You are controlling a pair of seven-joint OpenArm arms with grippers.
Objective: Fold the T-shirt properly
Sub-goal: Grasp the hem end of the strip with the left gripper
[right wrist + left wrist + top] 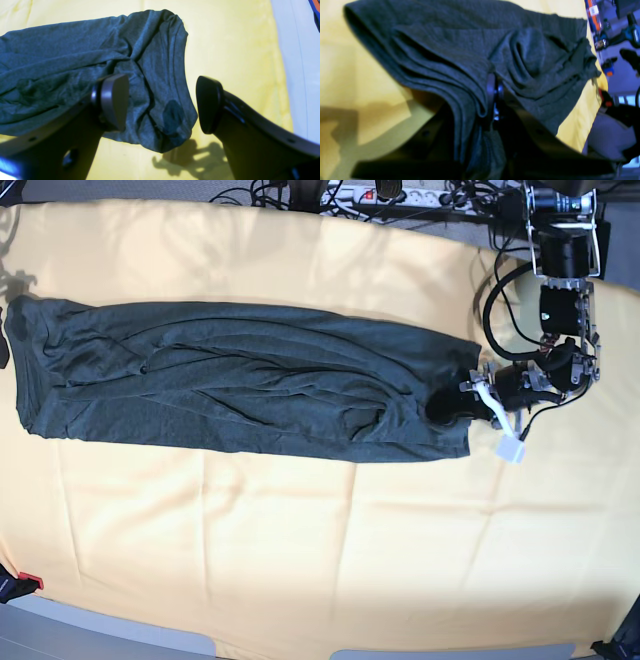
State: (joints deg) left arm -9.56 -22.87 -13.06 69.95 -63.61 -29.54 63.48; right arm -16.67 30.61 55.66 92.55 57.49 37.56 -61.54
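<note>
"Pale yellow cloth (300,560) lies beneath our dark T-shirt (270,395). Our left end effector (486,112) pinches one end."

"What could fail?"

"Our right end effector (161,105) gapes open above the other; lifting left alone might skew the layers."

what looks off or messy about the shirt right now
The T-shirt is rumpled: loose folds run along its middle, and in the right wrist view its lower edge bunches unevenly. Nothing looks spilled or torn.
</note>
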